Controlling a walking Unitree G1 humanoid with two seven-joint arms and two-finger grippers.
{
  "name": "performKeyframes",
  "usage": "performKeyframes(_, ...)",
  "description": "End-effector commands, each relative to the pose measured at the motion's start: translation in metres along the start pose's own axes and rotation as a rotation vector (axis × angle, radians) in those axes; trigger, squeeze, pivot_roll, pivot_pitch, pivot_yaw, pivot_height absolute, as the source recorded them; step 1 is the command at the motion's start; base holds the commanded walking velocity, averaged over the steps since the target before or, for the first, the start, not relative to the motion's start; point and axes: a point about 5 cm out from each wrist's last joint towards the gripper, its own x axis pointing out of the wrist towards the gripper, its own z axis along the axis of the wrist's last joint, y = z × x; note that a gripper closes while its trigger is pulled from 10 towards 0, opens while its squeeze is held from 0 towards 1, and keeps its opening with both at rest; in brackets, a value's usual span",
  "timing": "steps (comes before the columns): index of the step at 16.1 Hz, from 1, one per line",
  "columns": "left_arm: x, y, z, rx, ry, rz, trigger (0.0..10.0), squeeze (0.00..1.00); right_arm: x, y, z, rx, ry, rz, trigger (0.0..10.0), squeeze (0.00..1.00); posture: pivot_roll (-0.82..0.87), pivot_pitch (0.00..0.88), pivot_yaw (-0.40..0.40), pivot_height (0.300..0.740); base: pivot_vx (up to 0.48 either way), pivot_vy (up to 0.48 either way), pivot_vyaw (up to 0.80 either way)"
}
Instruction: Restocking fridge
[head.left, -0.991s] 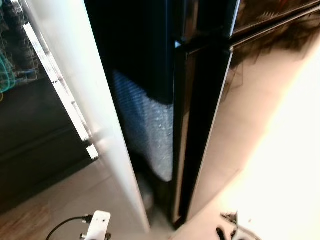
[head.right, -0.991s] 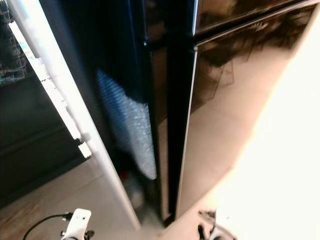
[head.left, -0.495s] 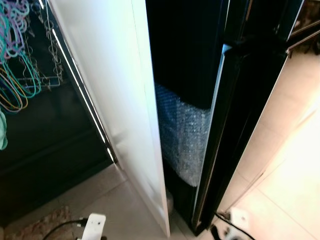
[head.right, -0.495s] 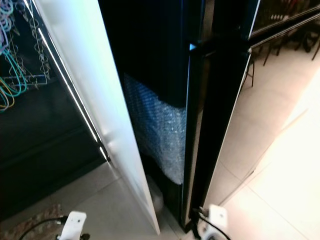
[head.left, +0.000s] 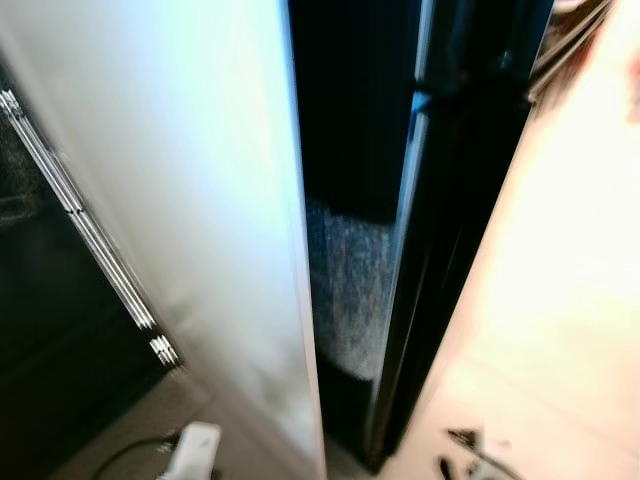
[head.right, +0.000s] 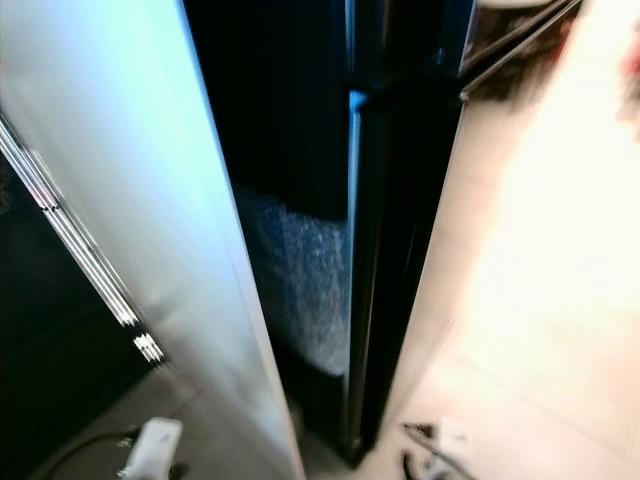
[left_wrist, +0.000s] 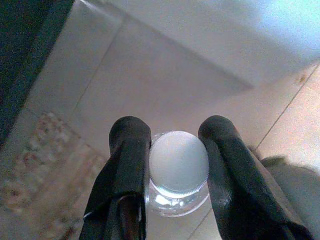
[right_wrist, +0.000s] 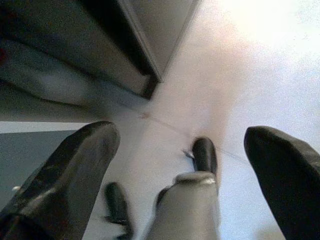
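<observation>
A: Is there any writing or a brand to read?

B: No. The head views are blurred, and I can read no label on the bottle (left_wrist: 178, 172) or on the fridge (head.left: 455, 230).

A: What does the left gripper (left_wrist: 176, 165) hold?

B: It is closed on the bottle. The 2 black fingers (left_wrist: 125, 165) press the neck from both sides, just under the white ribbed cap (left_wrist: 179, 161). The bottle is clear, and under it is tiled floor (left_wrist: 125, 85).

A: And the right gripper (right_wrist: 185, 165)?

B: Its fingers are wide apart and hold nothing. Between them I see pale floor and the robot's own leg and foot (right_wrist: 192, 195).

A: Where is the fridge?

B: In front of the robot. It is black, and a white panel (head.left: 200, 200) stands to its left. In the dark gap between them there is something like bubble wrap (head.left: 350, 290).
</observation>
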Motion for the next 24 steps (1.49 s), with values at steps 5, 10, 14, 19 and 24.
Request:
performKeyframes(5, 0.0005, -0.0040, 0.0012, -0.009, 0.006, -0.010, 10.0, 0.00, -0.0003, -0.0032, 0.0012, 0.002, -0.009, -0.010, 10.0, 0.00, 0.08, 0.000, 0.063, 0.740, 0.000, 0.319, -0.64)
performKeyframes(10, 0.0005, -0.0040, 0.0014, -0.002, 0.004, -0.008, 10.0, 0.00, -0.0003, -0.0032, 0.0014, 0.006, -0.014, -0.008, 10.0, 0.00, 0.09, 0.000, 0.061, 0.740, 0.000, 0.071, 0.00)
performKeyframes(14, 0.0006, -0.0039, 0.0018, 0.001, 0.004, -0.012, 10.0, 0.00, -0.0004, -0.0032, 0.0031, 0.018, -0.035, -0.019, 10.0, 0.00, 0.09, 0.000, 0.063, 0.740, 0.000, 0.000, 0.00)
performKeyframes(19, 0.0000, -0.0021, -0.0013, 0.013, 0.011, -0.017, 10.0, 0.00, -0.0013, -0.0039, 0.0066, 0.031, -0.117, -0.049, 10.0, 0.00, 0.07, 0.000, 0.076, 0.740, 0.000, 0.000, 0.00)
performKeyframes(24, -0.0013, -0.0020, -0.0079, 0.031, 0.025, -0.028, 10.0, 0.00, -0.0026, -0.0017, 0.0062, -0.001, -0.164, 0.007, 10.0, 0.00, 0.03, 0.022, 0.072, 0.740, 0.000, 0.000, 0.00)
